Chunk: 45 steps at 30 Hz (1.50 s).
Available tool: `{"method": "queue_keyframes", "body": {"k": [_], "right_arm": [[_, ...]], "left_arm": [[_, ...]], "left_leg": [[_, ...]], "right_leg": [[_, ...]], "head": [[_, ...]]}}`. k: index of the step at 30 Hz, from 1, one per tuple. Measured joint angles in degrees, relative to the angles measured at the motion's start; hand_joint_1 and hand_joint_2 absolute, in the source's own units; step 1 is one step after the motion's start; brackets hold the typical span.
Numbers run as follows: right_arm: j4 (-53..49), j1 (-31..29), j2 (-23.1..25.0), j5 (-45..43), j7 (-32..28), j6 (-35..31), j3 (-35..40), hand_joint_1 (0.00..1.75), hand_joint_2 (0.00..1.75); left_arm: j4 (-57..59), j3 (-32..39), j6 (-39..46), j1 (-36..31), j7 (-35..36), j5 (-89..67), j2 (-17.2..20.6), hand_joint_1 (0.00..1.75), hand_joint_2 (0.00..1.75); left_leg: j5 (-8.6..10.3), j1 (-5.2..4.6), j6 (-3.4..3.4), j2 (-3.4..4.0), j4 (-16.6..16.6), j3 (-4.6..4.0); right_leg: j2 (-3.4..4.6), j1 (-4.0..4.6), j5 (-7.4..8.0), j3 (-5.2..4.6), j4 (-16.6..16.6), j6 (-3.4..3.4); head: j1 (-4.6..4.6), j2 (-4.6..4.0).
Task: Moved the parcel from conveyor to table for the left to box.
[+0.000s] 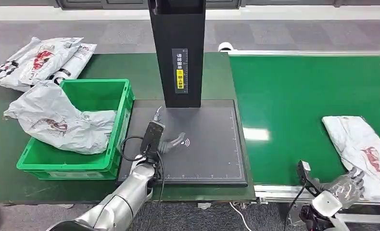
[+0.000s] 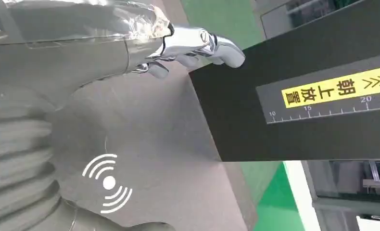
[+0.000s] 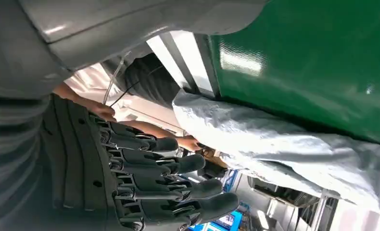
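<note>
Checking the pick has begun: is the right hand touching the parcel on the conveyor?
Cannot tell. In the head view the right hand meets the parcel edge; the right wrist view shows fingers apart.

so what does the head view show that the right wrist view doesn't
Head view alone: the left hand resting open over the dark scan pad, the black post, the green crate with a grey bag draped over its edge, and more bags on the table behind. Right wrist view alone: the undersides of the right hand's dark fingers, spread and apart from the parcel. Both: the right hand, the grey parcel at the near edge of the green conveyor.
</note>
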Motion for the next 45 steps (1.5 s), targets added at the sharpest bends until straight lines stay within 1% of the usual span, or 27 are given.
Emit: {"method": "queue_keyframes", "body": {"k": [28, 45], "right_arm": [[1.3, -0.6, -0.5, 0.0, 0.2, 0.0, 1.0, 0.0, 1.75], [1.7, -0.8, -0.7, 0.0, 0.5, 0.3, 2.9, 0.0, 1.75]], "left_arm": [[0.4, 0.0, 0.4, 0.1, 0.0, -0.3, 0.6, 0.0, 1.75], [0.3, 0.0, 0.6, 0.9, -0.6, -0.5, 1.1, 0.0, 1.75]], "left_leg": [[0.03, 0.0, 0.04, -0.03, 0.0, -0.01], [0.03, 0.0, 0.04, -0.03, 0.0, 0.0]], "right_leg": [[-0.01, -0.01, 0.0, 0.01, 0.0, 0.0], [-0.01, -0.01, 0.0, 0.01, 0.0, 0.0]], "head": [[0.0, -0.02], [0.0, -0.02]]}}
